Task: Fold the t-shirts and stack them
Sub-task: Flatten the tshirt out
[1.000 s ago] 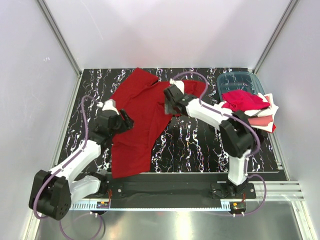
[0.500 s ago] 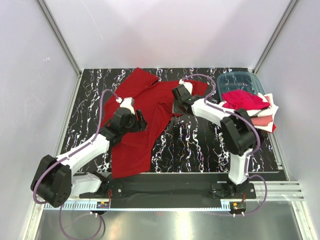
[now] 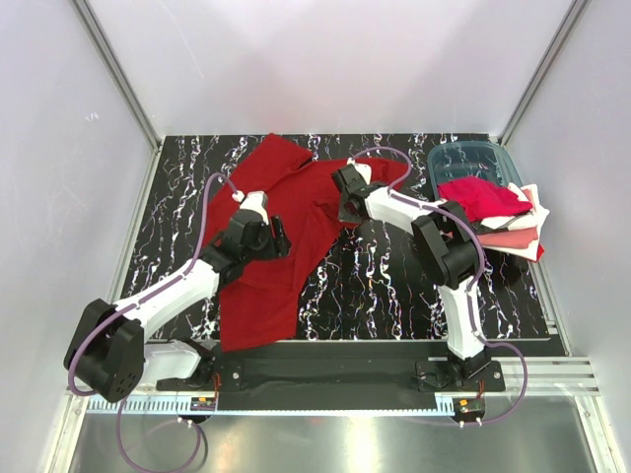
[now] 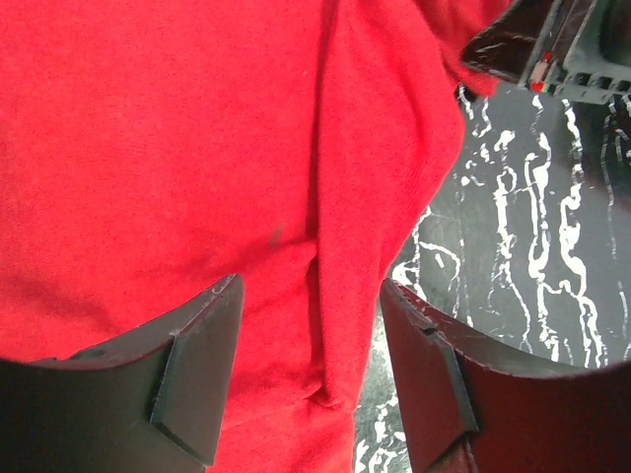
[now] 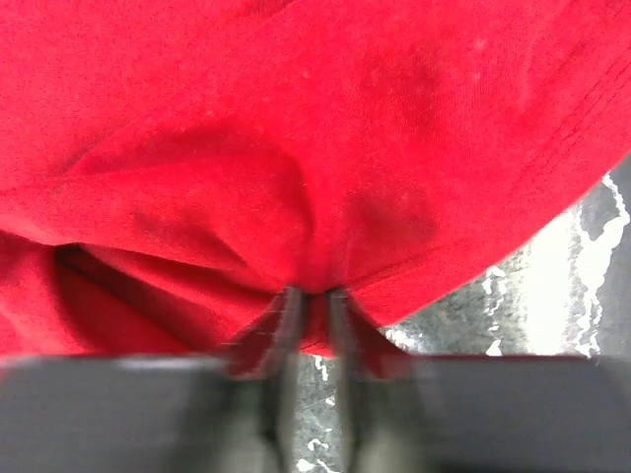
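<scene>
black marbled table: large deep red cloth t-shirt lies spread, unfolded, left of centre. left gripper jaws open above it; right gripper pinches its edge. folding not yet done; stacking pending.

A large plain deep red cloth t-shirt is seen, free of any print. The black tabletop is veined with white marble-like streaks. At two o'clock a teal translucent plastic bin is shown. At three o'clock a pile of crimson, pink and white cloth shirts is seen. The left arm and right arm are finished in white and black, and purple cables are carried.
</scene>
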Available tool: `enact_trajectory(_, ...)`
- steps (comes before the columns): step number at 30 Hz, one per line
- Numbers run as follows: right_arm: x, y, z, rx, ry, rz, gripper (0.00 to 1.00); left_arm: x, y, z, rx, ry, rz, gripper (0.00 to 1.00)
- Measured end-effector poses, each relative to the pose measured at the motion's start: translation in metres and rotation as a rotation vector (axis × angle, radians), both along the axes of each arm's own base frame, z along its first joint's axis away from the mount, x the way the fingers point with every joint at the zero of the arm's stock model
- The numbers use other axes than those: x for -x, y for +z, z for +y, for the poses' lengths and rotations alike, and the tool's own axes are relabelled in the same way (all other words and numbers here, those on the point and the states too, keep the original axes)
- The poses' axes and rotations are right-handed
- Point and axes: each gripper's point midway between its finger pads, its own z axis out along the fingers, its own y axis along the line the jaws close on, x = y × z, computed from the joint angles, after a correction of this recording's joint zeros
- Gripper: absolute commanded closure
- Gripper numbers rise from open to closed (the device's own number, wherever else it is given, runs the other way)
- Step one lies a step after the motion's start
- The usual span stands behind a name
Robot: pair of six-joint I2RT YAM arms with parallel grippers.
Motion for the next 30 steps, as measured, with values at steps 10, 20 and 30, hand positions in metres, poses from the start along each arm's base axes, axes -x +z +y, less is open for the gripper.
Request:
enact_trajectory(10,0.045,0.035,-0.031,0.003,-0.033,0.005,1.0,0.003,-0.004,0.003,-0.015,0.004,0.019,0.38)
enact_trajectory(20,0.026,0.171,-0.096,-0.206,-0.206,-0.321,1.0,0.005,-0.004,-0.019,-0.031,-0.073,0.02,0.38)
enact_trajectory(30,-0.054,0.089,-0.08,-0.135,-0.176,-0.108,0.6,0.013,-0.01,-0.079,-0.119,-0.255,0.013,0.38)
